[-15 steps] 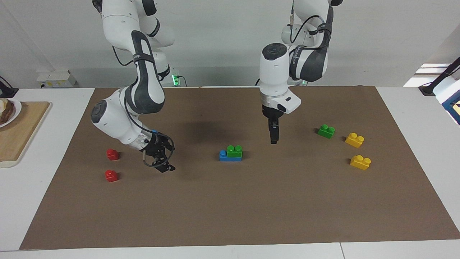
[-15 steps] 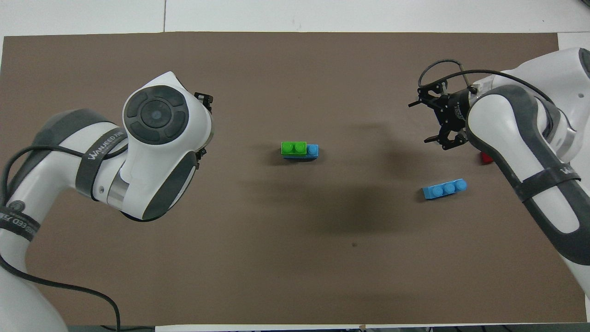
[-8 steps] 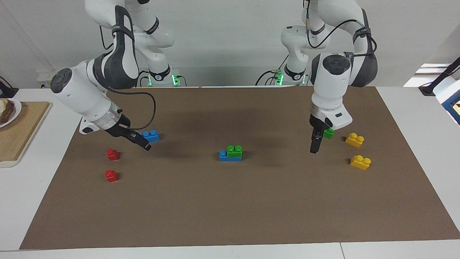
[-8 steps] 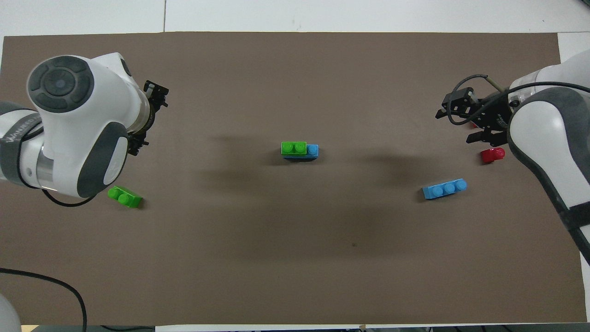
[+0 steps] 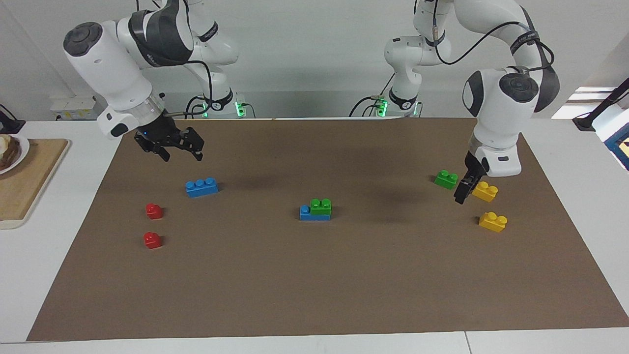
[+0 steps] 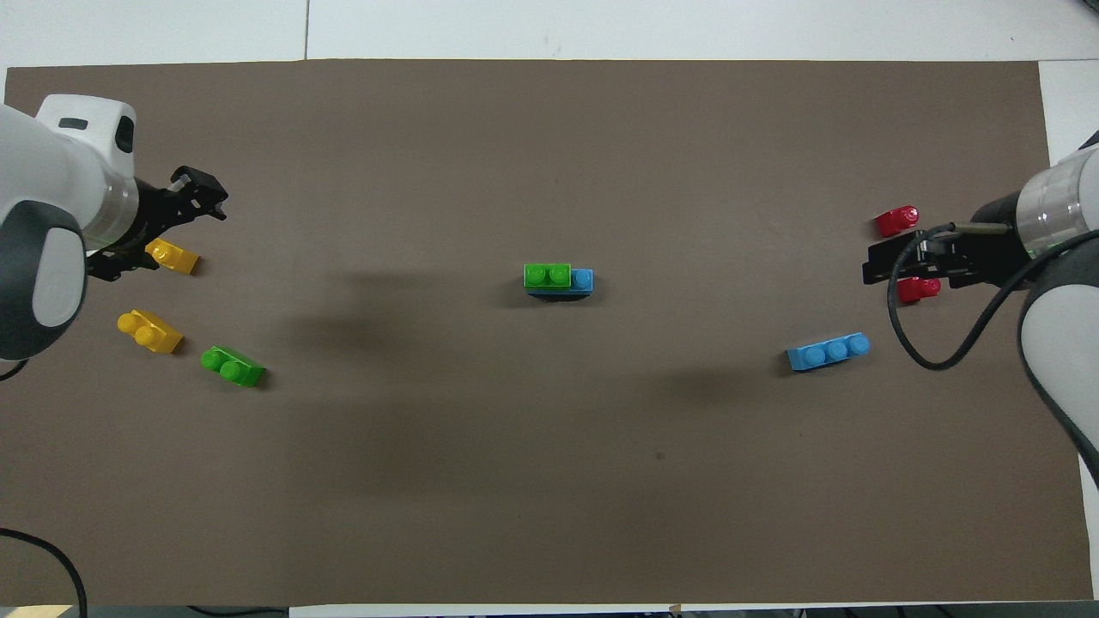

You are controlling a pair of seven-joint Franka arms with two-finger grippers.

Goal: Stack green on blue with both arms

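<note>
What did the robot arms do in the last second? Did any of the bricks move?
Both arms pulled away from the middle stack. The right gripper rose and swung out toward its own end, now up over the mat near the loose blue brick. The left gripper swung out to its end, between the loose green brick and a yellow brick. Neither carries anything. No brick moved.

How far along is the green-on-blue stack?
Done: a green brick sits on a blue brick mid-mat, with one blue stud showing. In hand: nothing. The right claw is raised over the mat by the spare blue brick; the left claw is among the yellow bricks beside the spare green brick. Left: nothing obvious, unless the spare pair also needs stacking.
</note>
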